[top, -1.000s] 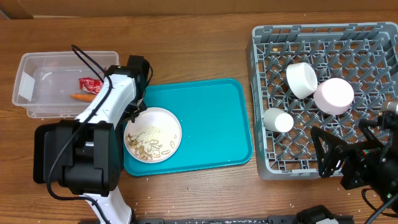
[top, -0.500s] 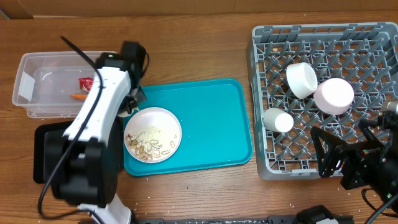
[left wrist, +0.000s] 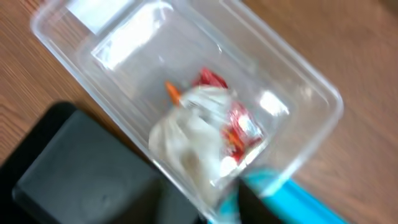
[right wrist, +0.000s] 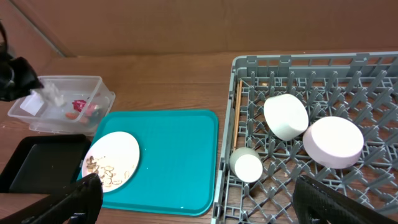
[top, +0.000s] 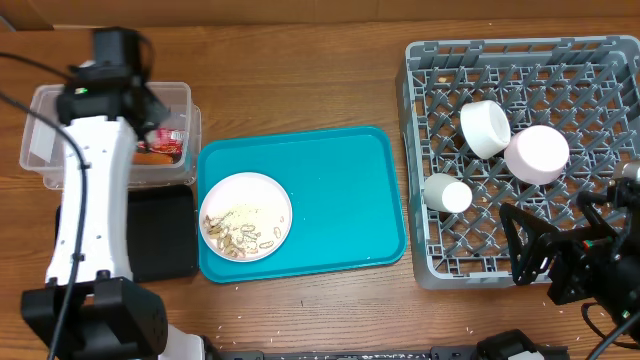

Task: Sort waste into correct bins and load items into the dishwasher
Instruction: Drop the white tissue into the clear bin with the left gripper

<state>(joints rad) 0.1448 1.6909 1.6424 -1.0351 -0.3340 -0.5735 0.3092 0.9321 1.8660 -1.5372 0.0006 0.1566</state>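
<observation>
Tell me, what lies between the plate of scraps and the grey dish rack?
Only a bare stretch of the teal tray, right up to the rack; the overhead view shows it best.

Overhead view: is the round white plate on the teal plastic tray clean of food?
No, the round white plate on the teal plastic tray carries pale food scraps.

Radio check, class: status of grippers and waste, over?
Left gripper opening, releasing napkin over clear bin. Right gripper open, empty, at rack. Scraps plate on tray; nothing blocking.
</observation>
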